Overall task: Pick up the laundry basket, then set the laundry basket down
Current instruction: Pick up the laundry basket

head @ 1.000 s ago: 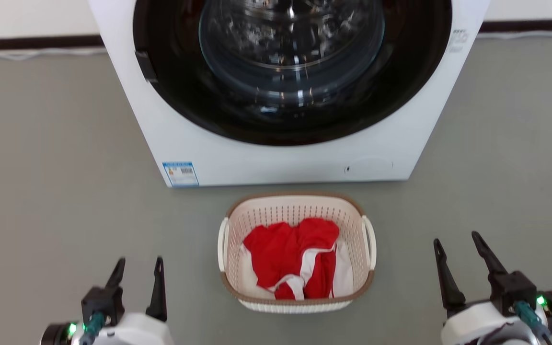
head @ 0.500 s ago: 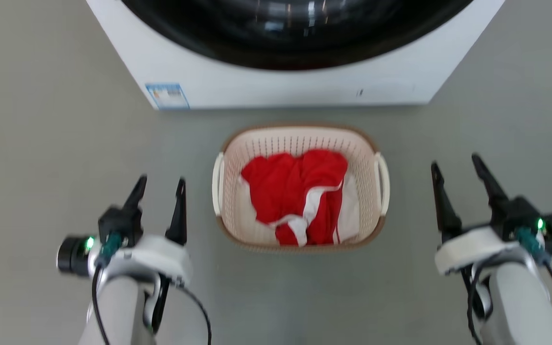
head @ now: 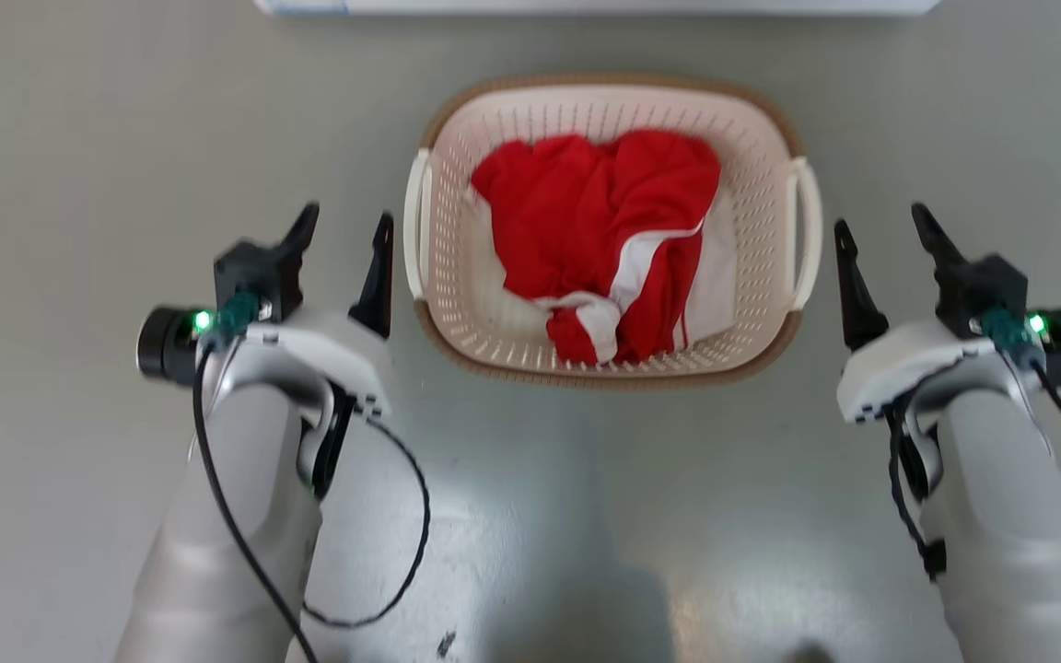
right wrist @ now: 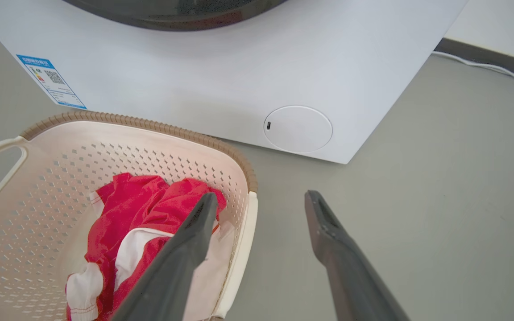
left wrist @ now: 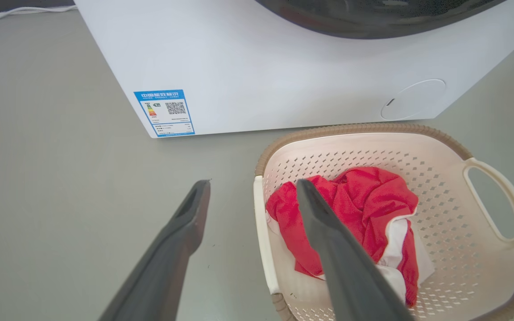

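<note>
While both claws stand wide and empty, the laundry basket (head: 606, 379) sits on the grey floor (head: 79, 138) in the upper middle of the head view, directly between them. The left gripper (head: 348, 216) is at the centre left of the frame. Its inner finger is just beside the basket's white left handle (head: 413, 221), with a thin strip of floor showing between. The right gripper (head: 879, 217) is at the centre right, its inner finger just beside the right handle (head: 807, 230) and also not touching. Both pairs of fingers point toward the top of the frame, level with the basket's middle. A crumpled red garment (head: 604, 212) with white trim lies inside the basket. The base of the white washing machine (head: 586, 5) runs along the top edge, near the basket's far rim. In the left wrist view the near rim rises between the two dark fingers, and the right-hand finger crosses the red cloth. Whether that finger hangs over the basket or outside it cannot be told there. In the right wrist view the left-hand finger crosses the basket's corner and the other lies over bare floor.
</note>
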`<state>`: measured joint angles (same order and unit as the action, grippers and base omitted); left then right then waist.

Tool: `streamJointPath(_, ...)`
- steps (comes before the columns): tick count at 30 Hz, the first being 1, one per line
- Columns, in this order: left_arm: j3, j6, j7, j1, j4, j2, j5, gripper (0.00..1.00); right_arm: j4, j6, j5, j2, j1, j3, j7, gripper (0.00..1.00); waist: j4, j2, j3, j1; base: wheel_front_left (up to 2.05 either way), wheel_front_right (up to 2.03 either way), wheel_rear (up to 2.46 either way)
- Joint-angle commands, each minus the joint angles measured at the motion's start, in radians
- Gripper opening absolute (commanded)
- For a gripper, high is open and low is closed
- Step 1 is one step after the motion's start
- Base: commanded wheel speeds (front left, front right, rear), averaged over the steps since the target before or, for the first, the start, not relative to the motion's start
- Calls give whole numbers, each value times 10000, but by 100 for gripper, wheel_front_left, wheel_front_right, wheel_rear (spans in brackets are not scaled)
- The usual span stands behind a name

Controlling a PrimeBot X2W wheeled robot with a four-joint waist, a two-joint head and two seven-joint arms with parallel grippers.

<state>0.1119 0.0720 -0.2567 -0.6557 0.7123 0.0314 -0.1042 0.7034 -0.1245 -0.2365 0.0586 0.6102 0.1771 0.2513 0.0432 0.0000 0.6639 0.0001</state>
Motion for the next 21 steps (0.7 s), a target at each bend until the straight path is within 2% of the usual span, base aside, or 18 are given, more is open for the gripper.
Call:
streamJointPath(1,-92,36,-51,-286,-19,193,-150,100,66,-62,-98,-33,224,-213,105,100,129,0,556,-1,0,0,0)
streamJointPath(12,1068,-246,-51,-1681,947,190,-1017,100,1094,-62,-542,52,1386,-181,105,100,197,0,1587,-1,0,0,0)
streamJointPath(21,1239,-452,-51,-2191,1447,190,-980,100,1123,-62,-603,8,1640,-192,105,100,45,0,2087,-1,0,0,0)
